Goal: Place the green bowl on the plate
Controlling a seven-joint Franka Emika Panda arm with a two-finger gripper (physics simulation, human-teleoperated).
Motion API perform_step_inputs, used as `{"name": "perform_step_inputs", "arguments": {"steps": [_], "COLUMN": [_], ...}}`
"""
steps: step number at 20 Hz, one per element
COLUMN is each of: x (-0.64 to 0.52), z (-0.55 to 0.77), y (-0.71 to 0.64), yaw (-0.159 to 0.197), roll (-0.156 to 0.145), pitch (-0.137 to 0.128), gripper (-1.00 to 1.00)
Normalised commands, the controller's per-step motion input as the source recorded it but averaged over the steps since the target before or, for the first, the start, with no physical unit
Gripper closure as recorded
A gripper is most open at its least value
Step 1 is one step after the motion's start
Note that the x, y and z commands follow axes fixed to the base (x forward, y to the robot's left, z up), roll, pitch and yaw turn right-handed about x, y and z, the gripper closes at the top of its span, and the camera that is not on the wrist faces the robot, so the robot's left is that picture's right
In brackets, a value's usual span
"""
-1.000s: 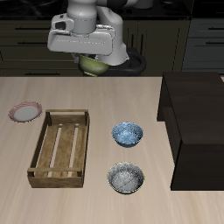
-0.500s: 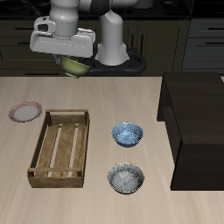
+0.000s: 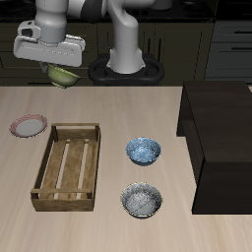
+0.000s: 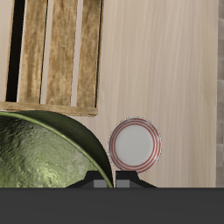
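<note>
My gripper (image 3: 61, 67) is shut on the green bowl (image 3: 62, 75) and holds it high above the table's back edge. In the wrist view the bowl's mottled olive inside (image 4: 39, 157) fills much of the frame close to the camera. The plate (image 3: 29, 126), with a pinkish-red rim and pale centre, lies flat on the table beside the crate, below the gripper and nearer the table's front edge than it. It also shows in the wrist view (image 4: 135, 143), close beside the bowl's rim. The fingertips show at the bottom of the wrist view.
A wooden slatted crate (image 3: 68, 167) lies beside the plate and shows in the wrist view (image 4: 54, 54). A blue patterned bowl (image 3: 144, 151) and a grey-white speckled bowl (image 3: 142, 200) sit past the crate. A dark cabinet block (image 3: 222, 143) stands at the table's side away from the plate.
The gripper has carried the green bowl sideways along the table's back edge, from above the middle to above the plate's side. Nothing on the table has moved.
</note>
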Motion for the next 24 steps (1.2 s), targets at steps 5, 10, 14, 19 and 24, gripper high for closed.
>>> {"name": "perform_step_inputs", "arguments": {"steps": [5, 10, 14, 19, 24], "x": [-0.17, -0.18, -0.01, 0.11, 0.14], "z": [-0.1, -0.02, -0.25, -0.52, -0.45], "y": [-0.3, -0.48, -0.4, -0.18, 0.03], "yaw": [0.015, -0.005, -0.03, -0.007, 0.022], "roll": [-0.017, -0.05, -0.056, -0.038, -0.009], "pitch": [-0.029, -0.035, 0.018, 0.075, 0.043], "gripper": [1.0, 1.0, 1.0, 1.0, 1.0]}}
